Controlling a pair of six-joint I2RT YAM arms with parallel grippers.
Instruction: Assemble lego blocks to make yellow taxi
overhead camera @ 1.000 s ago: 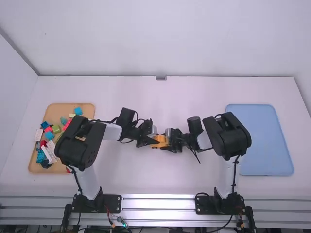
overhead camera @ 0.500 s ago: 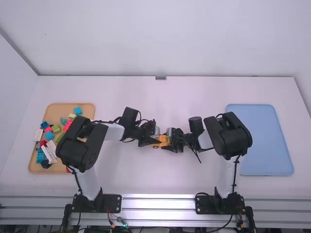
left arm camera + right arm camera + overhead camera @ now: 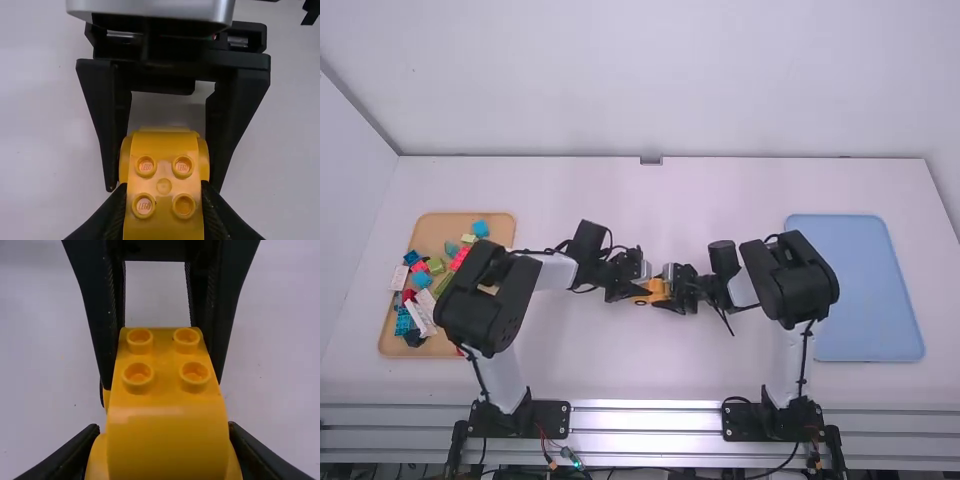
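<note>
High view: the left end effector (image 3: 640, 293) and the right end effector (image 3: 663, 292) face each other near the middle of the white bench (image 3: 650, 370). The yellow block toy (image 3: 656, 288) is between them, and both hold on to it.

In the left wrist view, the left end effector (image 3: 164, 207) is closed on one end of the yellow block toy, with a black finger on each side. Four round bumps (image 3: 183, 165) stick out of this part. In the right wrist view, the right end effector (image 3: 166, 432) squeezes the other end the same way. I can't tell if the toy touches the bench.

A tan tray (image 3: 435, 225) full of colorful blocks (image 3: 421, 280) sits on the left side, partly under the left arm (image 3: 485, 290). A blue tray (image 3: 860, 290) lies on the right side.
</note>
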